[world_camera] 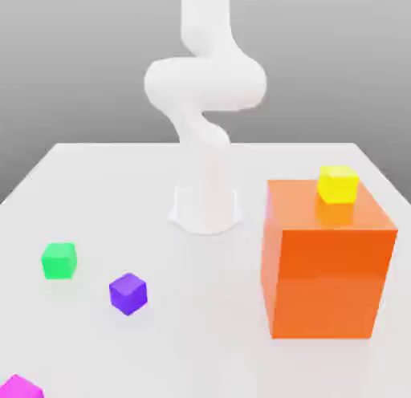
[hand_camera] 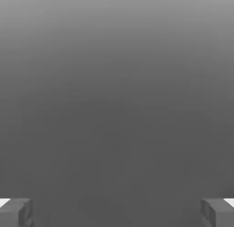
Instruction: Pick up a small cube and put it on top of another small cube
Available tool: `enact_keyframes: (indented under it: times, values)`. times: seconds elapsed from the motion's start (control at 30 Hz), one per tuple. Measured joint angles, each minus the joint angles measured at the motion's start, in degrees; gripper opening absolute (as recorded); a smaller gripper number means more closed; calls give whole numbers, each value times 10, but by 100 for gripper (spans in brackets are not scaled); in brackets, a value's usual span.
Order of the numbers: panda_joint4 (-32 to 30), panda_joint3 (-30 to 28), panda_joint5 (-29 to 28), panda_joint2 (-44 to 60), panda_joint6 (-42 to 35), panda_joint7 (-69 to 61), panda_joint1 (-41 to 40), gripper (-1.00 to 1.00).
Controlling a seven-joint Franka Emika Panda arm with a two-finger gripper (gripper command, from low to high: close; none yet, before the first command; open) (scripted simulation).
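Small glossy purple cube (world_camera: 128, 294) on white tabletop (world_camera: 96, 188) near its front-left corner, small bright green cube (world_camera: 59, 261) just beside it toward left edge, bare surface between, gripper (hand_camera: 117, 212) fully spread, empty, large orange cube (world_camera: 327, 260) by right edge.

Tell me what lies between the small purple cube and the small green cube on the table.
Nothing: in the exterior view, bare white table separates the small glossy purple cube from the small bright green cube.
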Motion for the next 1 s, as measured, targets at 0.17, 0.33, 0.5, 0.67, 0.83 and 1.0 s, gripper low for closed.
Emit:
enact_keyframes:
  times: [0.17,0.33,0.5,0.67,0.83,1.0]
  values:
    - [-84,-6,-18,93,75,44,-49,0]
    - [-168,-21,-32,185,149,86,-96,0]
    - [-259,-45,-36,291,233,123,-141,0]
    - [-320,-60,11,430,340,118,-175,0]
    - [-305,-13,44,537,427,96,-210,0]
    - [-302,-5,44,557,443,96,-218,-100]
